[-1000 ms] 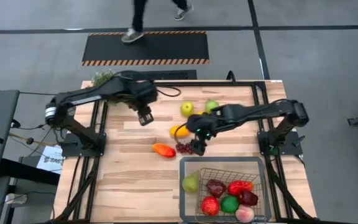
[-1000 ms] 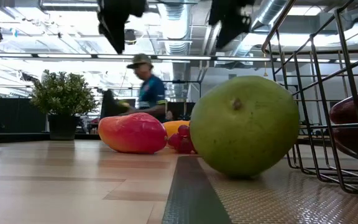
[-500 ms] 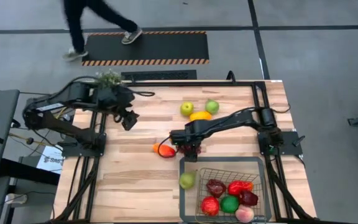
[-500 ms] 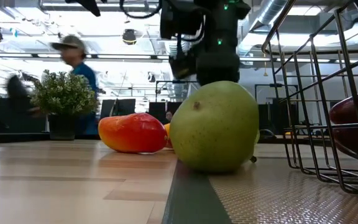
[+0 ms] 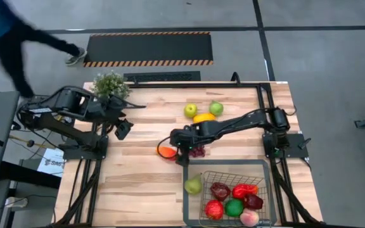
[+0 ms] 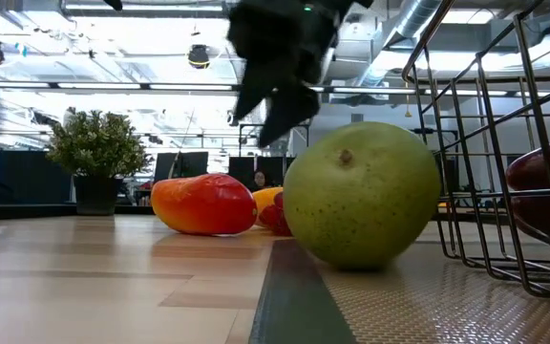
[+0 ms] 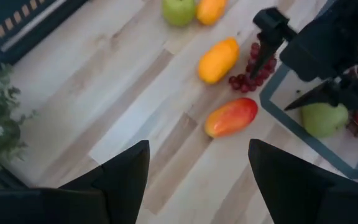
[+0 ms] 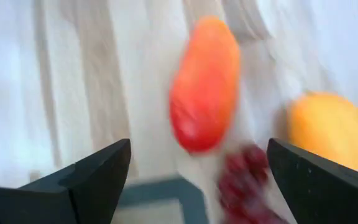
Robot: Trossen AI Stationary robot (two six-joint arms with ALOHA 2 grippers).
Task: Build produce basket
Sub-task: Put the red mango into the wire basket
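Right hand (image 5: 181, 154), fingers apart and holding nothing, above the red-orange mango-shaped toy fruit (image 5: 165, 151) beside the purple grape bunch (image 5: 198, 151) on the wooden tabletop (image 5: 138, 183). Left hand (image 5: 123, 129), fingers apart, near the bushy green potted plant (image 5: 109, 84). Rectangular dark wire-mesh basket (image 5: 227, 197) holds red, maroon and green fruits; green pear (image 5: 193, 185) just beside its rim

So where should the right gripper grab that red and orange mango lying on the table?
Probably across the middle of the mango, from straight above. It lies flat and long on the table, so the narrow width suits the open right gripper hovering over it. The grapes sit near one end, so stay off that end.
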